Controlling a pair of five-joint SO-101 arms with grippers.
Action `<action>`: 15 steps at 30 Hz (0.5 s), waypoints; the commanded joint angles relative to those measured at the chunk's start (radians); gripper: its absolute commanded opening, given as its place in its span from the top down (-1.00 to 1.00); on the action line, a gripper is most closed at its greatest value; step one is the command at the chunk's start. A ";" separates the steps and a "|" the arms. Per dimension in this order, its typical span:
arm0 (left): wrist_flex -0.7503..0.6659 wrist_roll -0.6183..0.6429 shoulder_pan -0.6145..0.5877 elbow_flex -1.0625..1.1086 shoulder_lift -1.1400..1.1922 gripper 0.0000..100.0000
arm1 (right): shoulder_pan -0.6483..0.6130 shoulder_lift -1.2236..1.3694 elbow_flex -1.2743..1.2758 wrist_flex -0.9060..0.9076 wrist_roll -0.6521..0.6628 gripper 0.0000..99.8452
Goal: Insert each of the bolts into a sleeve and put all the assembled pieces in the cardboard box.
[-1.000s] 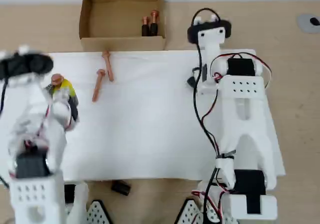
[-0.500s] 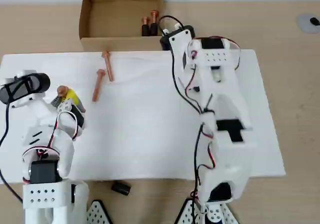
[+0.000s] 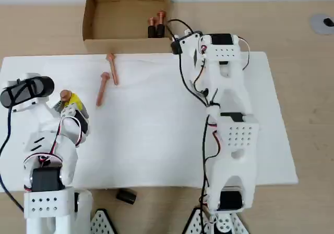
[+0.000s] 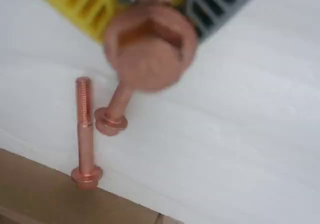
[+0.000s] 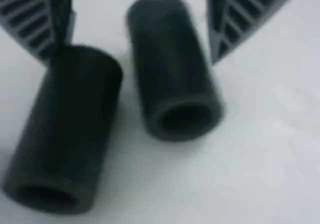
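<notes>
The left end effector [image 3: 67, 102] is gripping a bolt [image 4: 150, 47]; two loose bolts [image 3: 103, 89] are lying near the cardboard box [image 3: 90, 20]. The right end effector [image 5: 142, 29] is standing wide, straddling a sleeve [image 5: 172, 69]; a second sleeve [image 5: 62, 129] is lying just beside it.

High view looks down over the table [image 3: 308, 114]; the close left wrist view shares two bolts [image 3: 103, 89] [image 3: 112, 69].

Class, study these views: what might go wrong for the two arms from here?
The right hand straddles one sleeve, but one finger hangs over the neighbouring sleeve; closing may knock it away. The left hand seems to pinch its bolt near the head, so it may swivel during insertion.
</notes>
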 commanded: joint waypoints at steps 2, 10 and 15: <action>-0.021 -0.005 0.005 -0.015 -0.018 0.99 | 0.007 0.016 -0.047 0.021 0.048 0.55; -0.020 -0.005 0.011 -0.012 -0.018 0.99 | -0.015 0.027 -0.042 0.037 0.163 0.70; -0.020 -0.005 0.012 -0.009 -0.018 0.99 | -0.062 0.028 -0.045 0.081 0.239 0.77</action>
